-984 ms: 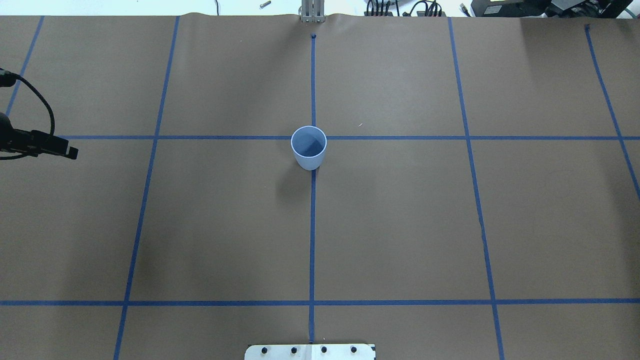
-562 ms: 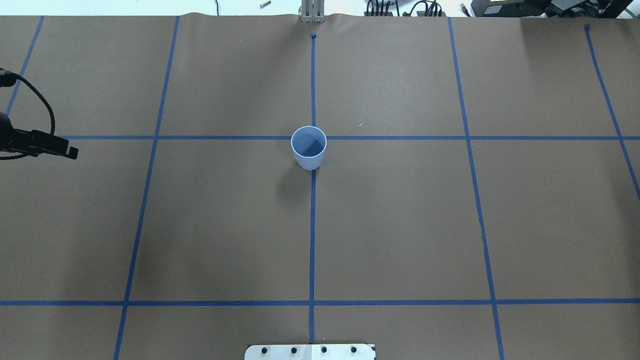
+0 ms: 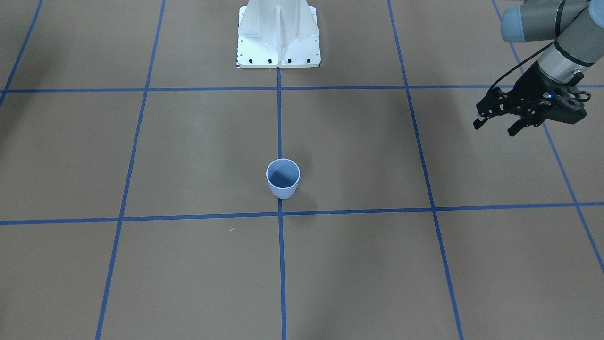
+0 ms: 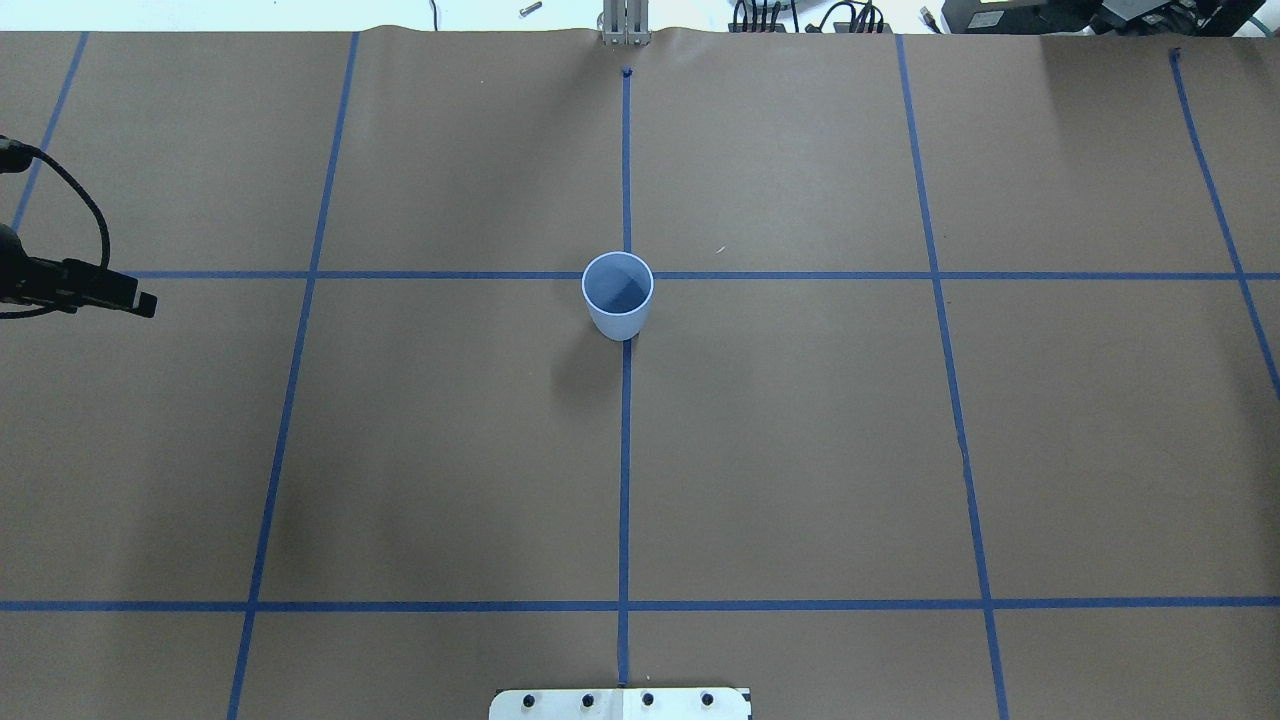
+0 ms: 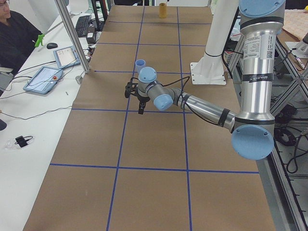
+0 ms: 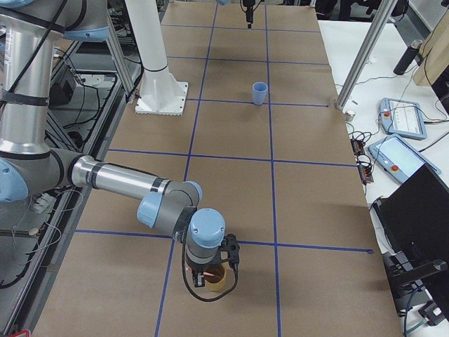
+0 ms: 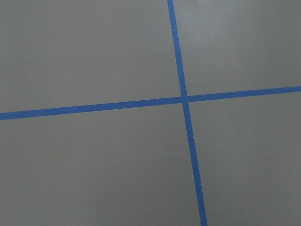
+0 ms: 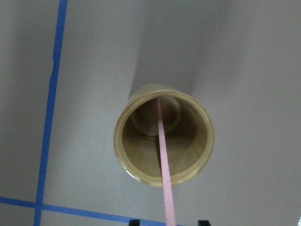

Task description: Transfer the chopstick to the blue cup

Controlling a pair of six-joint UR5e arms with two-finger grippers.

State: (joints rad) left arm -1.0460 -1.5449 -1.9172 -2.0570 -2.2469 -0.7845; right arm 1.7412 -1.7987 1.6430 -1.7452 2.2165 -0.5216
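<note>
Far left of the overhead view: black left gripper (image 4: 146, 305), jaws spread wide with nothing between them, hovering over the table (image 4: 800, 450), a flat sheet of matte brown paper ruled with blue tape. Centre: blue cup (image 4: 617, 295), smooth pale plastic, round and tapering to the base, upright on a tape crossing, well apart from either gripper. Far right, past the overhead view's edge: tan holder (image 8: 123, 141), a thick-walled open cylinder, with the chopstick (image 8: 162, 150), thin, straight and pale pink, leaning inside from floor to rim and beyond. Directly above, right gripper (image 8: 169, 222), pointing down; the two dark fingertips (image 8: 135, 221) set apart, chopstick passing between without visible contact. Long stretch of paper between holder and cup; holder beside a tape crossing.
</note>
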